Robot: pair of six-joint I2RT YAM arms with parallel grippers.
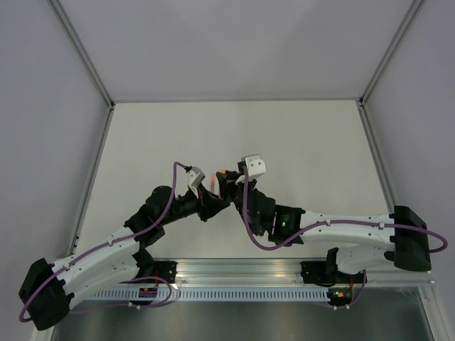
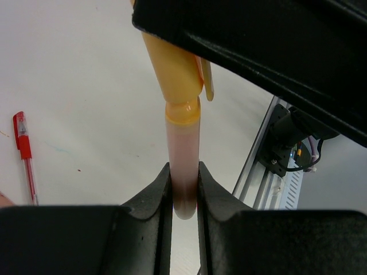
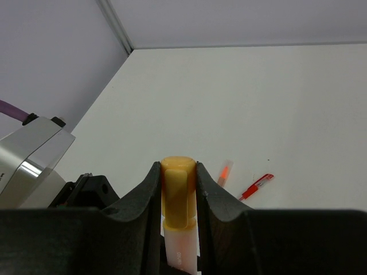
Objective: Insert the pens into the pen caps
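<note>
Closest in, my left gripper (image 2: 184,169) is clamped on a translucent orange-pink pen (image 2: 183,137). The pen's far end sits inside the yellow-orange cap (image 3: 175,192), which my right gripper (image 3: 176,169) pinches from both sides. Both wrist views show that joint. The right wrist shows the cap's rounded top and clip, and part of the pen below. Farther out on the white table (image 3: 275,103), around 2 o'clock from the cap, lie a small orange stick (image 3: 225,171) and a red pen (image 3: 256,186).
</note>
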